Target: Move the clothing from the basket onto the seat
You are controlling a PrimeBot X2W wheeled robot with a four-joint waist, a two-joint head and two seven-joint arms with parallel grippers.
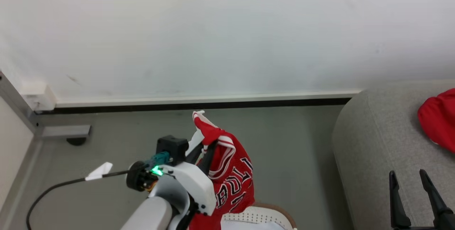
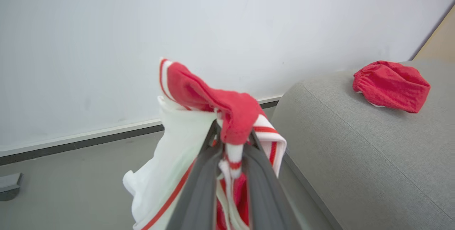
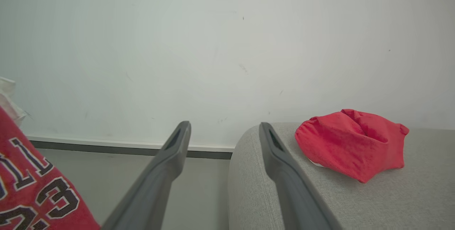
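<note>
The bright red sports jersey (image 1: 233, 176) is dangling clamped in your left gripper (image 2: 233, 132); the light-grey fabric sofa (image 1: 376, 151) is lying to its right.

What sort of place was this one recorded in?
Probably a living-room corner, or a mock-up of one: a grey fabric sofa beside a plain white wall with a skirting board, and a laundry basket near it with a red jersey above.

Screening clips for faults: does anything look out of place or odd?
Nothing stands out. The left fingers pinch the jersey by a bunched edge above the basket; another crumpled red garment lies on the sofa.
</note>
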